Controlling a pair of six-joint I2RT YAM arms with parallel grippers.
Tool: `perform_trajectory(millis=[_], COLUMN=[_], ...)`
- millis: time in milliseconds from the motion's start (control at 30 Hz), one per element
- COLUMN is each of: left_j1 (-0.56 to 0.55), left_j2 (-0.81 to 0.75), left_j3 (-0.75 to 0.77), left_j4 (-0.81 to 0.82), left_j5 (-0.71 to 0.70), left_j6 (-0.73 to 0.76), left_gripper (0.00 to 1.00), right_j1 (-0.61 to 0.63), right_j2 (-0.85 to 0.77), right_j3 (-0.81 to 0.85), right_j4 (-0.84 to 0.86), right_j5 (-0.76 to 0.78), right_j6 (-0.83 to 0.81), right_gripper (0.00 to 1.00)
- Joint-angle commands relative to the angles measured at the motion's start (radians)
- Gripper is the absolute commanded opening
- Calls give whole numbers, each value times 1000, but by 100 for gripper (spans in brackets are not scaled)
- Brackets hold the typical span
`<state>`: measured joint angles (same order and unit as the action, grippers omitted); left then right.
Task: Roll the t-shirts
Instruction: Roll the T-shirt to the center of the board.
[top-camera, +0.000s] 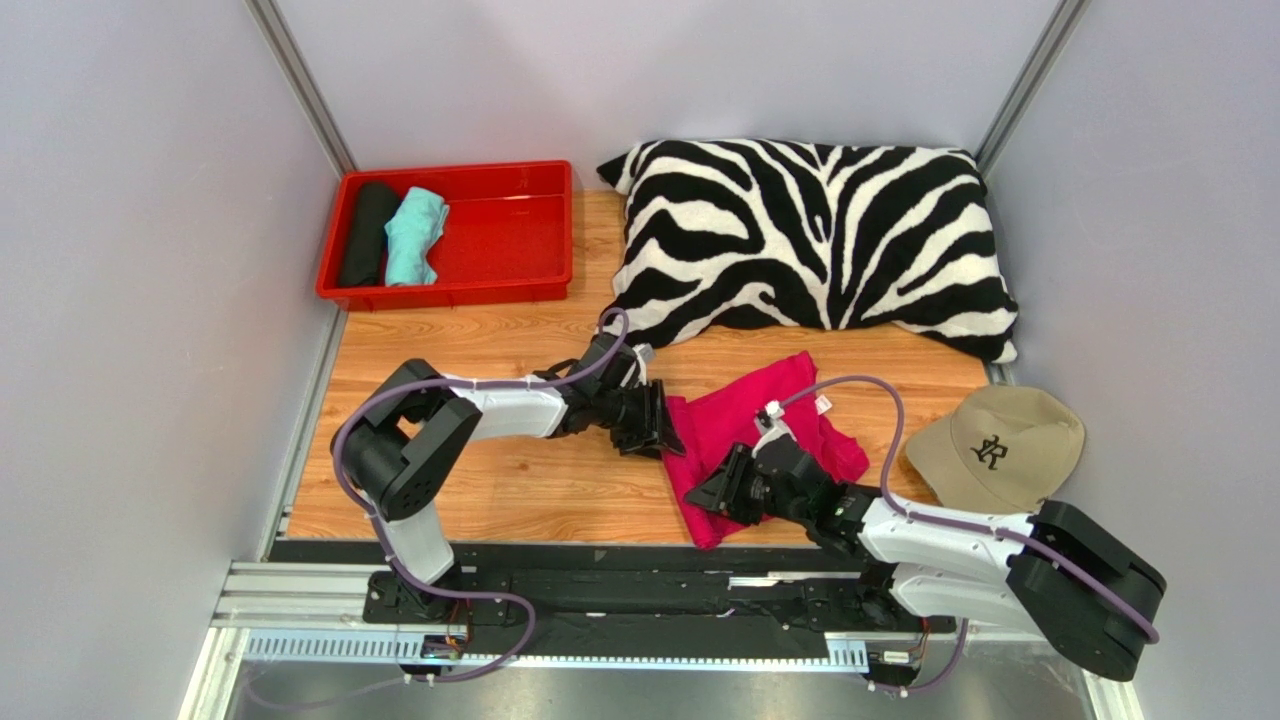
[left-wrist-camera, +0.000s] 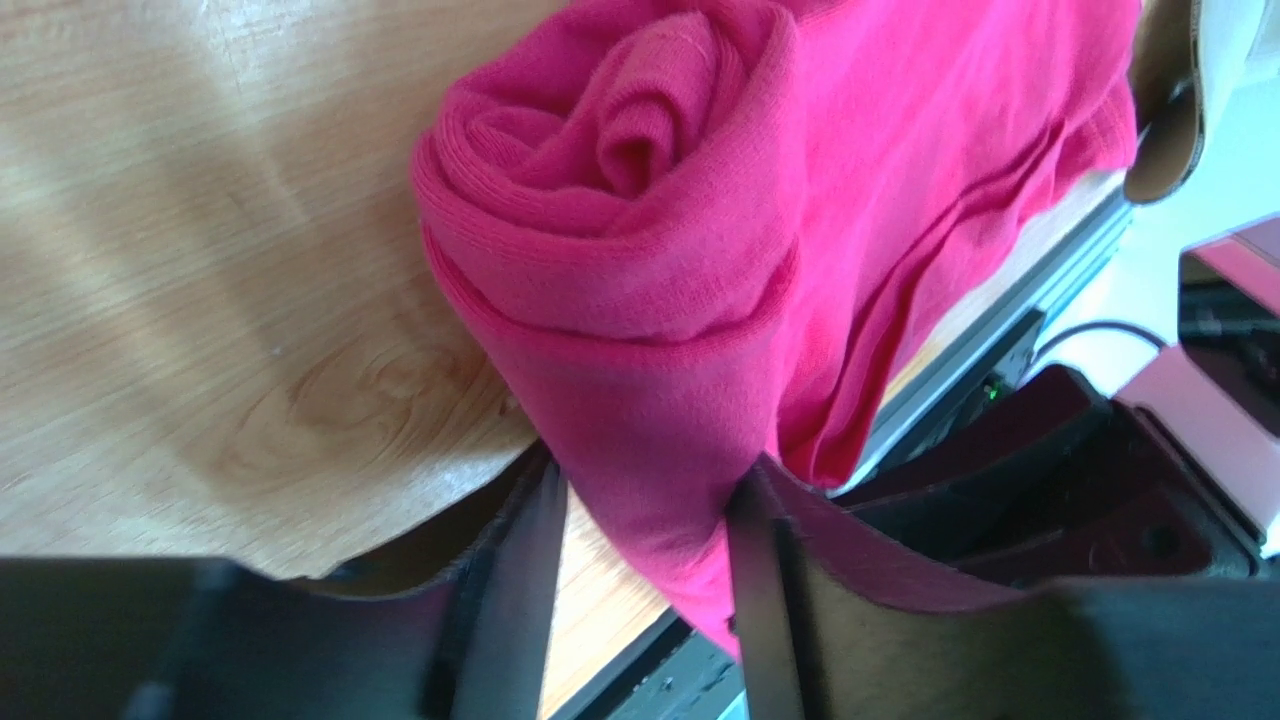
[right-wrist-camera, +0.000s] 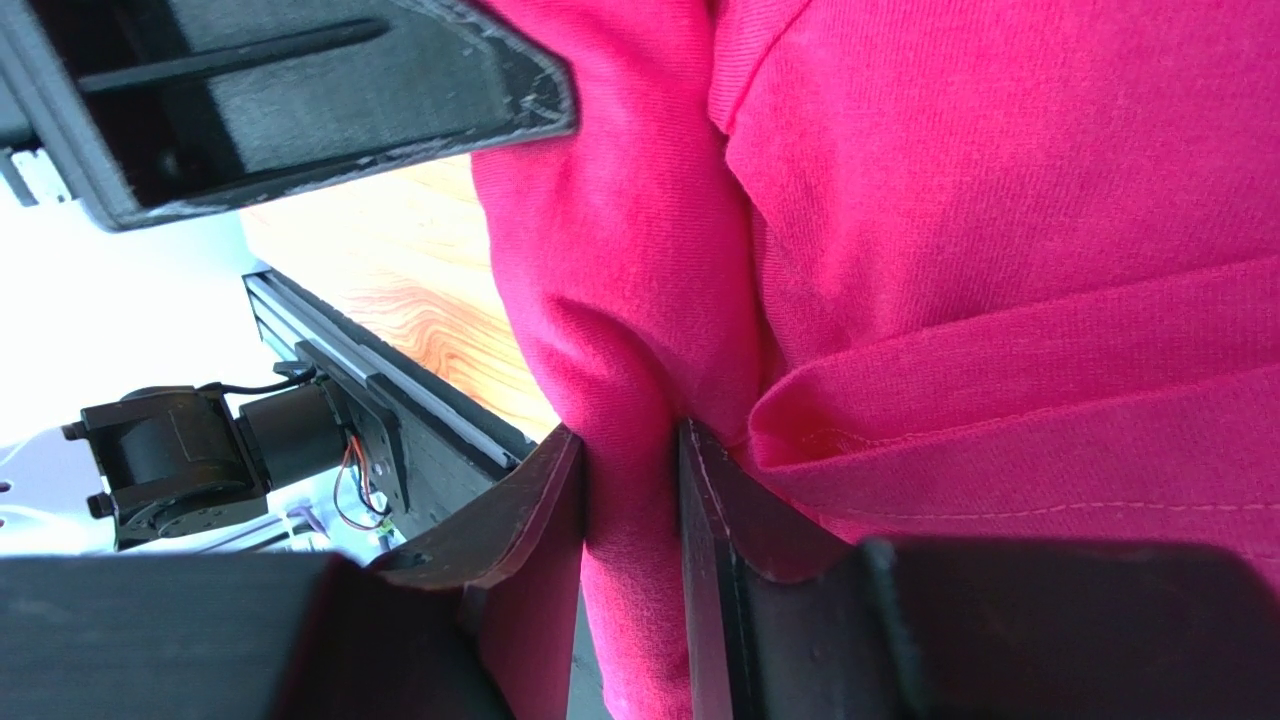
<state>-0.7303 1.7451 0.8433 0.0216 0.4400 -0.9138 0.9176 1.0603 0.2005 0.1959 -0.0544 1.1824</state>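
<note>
T-shirt (top-camera: 759, 408), pink, lies crumpled on the table (top-camera: 511, 495) in front of the pillow (top-camera: 812, 233), with the cap (top-camera: 999, 443) to its right. One end is wound into a loose roll, which shows in the left wrist view. Left gripper (left-wrist-camera: 643, 585) straddles a fold hanging from that roll; cloth fills the gap and touches both fingers. Right gripper (right-wrist-camera: 631, 555) pinches a thick fold on the near side, its jaws close together. Black roll (top-camera: 365, 233) and teal roll (top-camera: 413, 237) lie side by side at the left end of the red tray (top-camera: 451, 285), far left on the table.
</note>
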Motion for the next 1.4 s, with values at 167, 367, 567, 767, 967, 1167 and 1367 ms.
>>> perform_trajectory(millis=[167, 367, 567, 767, 967, 1167, 1367], left_j1=[-46, -46, -46, -44, -41, -34, -26], left_j2=[-9, -25, 5, 22, 37, 40, 47], left_j3=[134, 180, 206, 240, 266, 269, 270], left_j4=[-304, -475, -529, -569, -594, -600, -592], left_j5=[-161, -165, -136, -119, -107, -100, -78], left_j6=[-22, 15, 39, 62, 81, 95, 96], left_gripper=[14, 6, 6, 6, 5, 6, 6], right_j1=[36, 274, 447, 570, 602, 603, 596], right_j2=[-51, -11, 290, 649, 837, 914, 938], right_j3=[98, 399, 722, 1029, 1186, 1194, 1174], right_j4=[-234, -685, -961, -1268, -1411, -1400, -1316], right_j5=[92, 516, 763, 941, 1010, 998, 970], right_j6=[-84, -159, -173, -138, -115, -121, -171], right_gripper=[45, 56, 61, 63, 64, 60, 57])
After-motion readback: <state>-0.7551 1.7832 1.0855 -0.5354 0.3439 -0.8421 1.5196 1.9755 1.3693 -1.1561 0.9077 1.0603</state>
